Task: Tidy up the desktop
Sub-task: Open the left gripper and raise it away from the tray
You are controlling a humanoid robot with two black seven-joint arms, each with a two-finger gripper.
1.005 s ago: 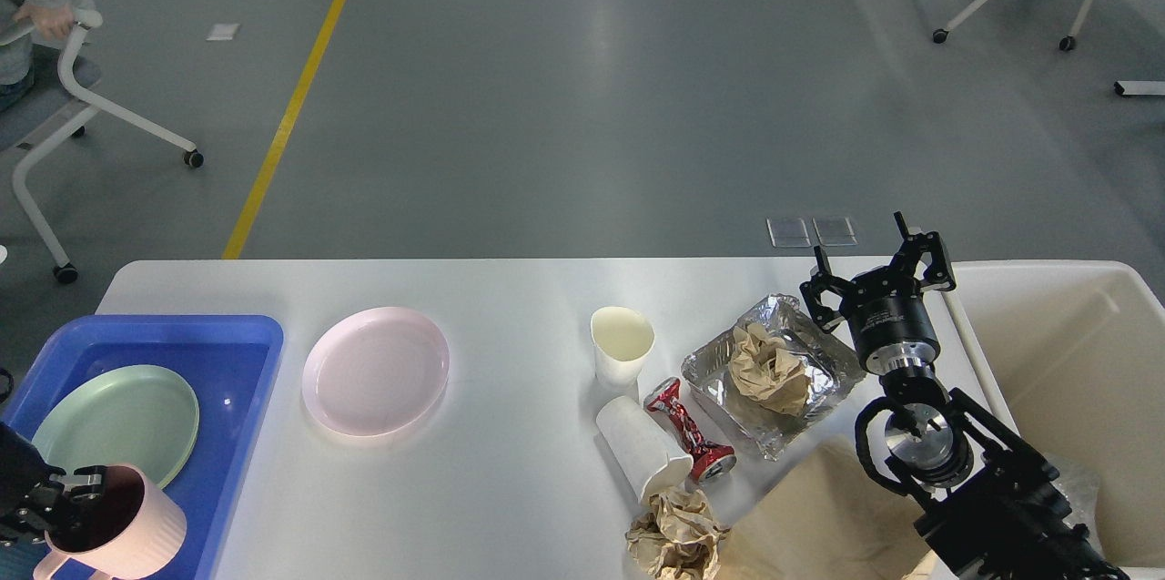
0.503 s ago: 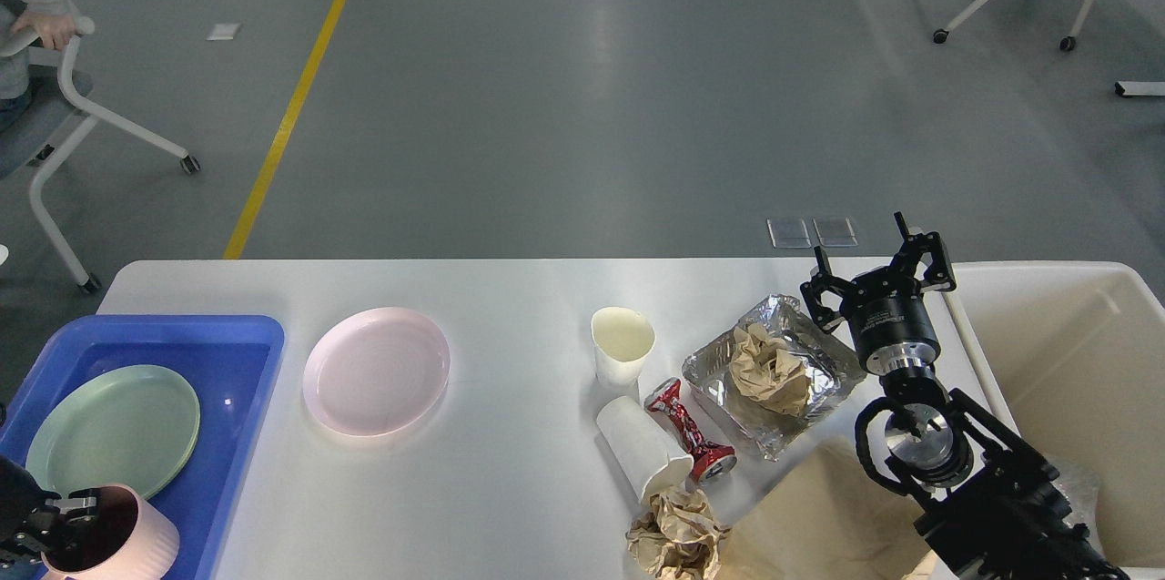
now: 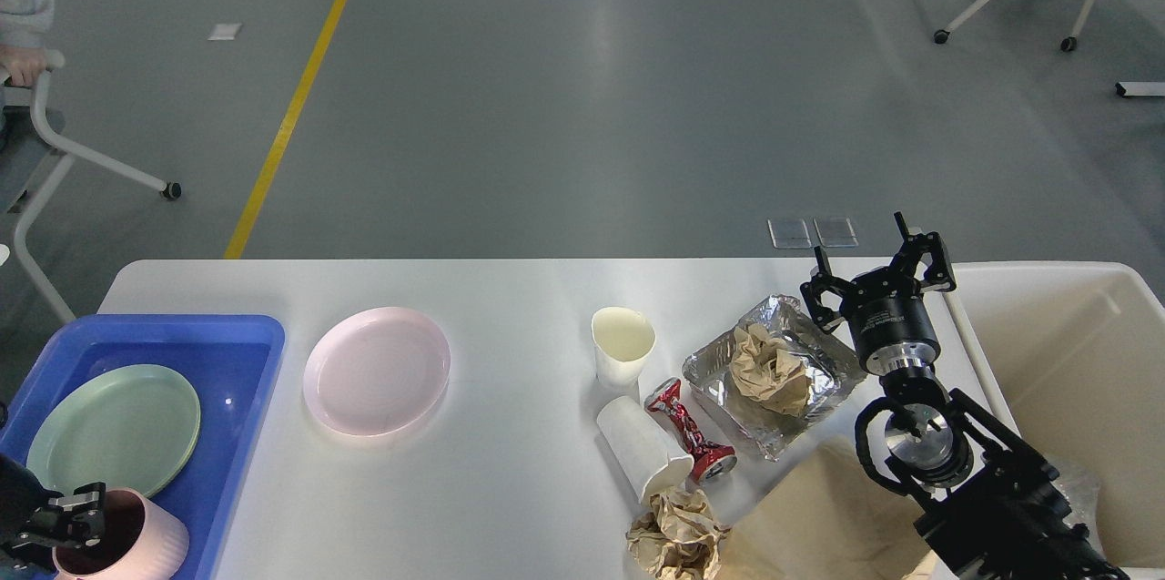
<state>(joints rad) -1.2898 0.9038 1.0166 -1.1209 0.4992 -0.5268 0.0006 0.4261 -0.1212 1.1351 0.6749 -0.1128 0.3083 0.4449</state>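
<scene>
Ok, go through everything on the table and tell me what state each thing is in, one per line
Pink mug: upright, in left gripper, over blue tray.
Green plate: flat in the tray.
Pink plate: flat, empty, on desktop.
Upright paper cup: standing, empty.
Second paper cup: on its side.
Red can: crushed, lying.
Foil tray: crumpled, holds wadded brown paper.
Right gripper: open, empty.
</scene>
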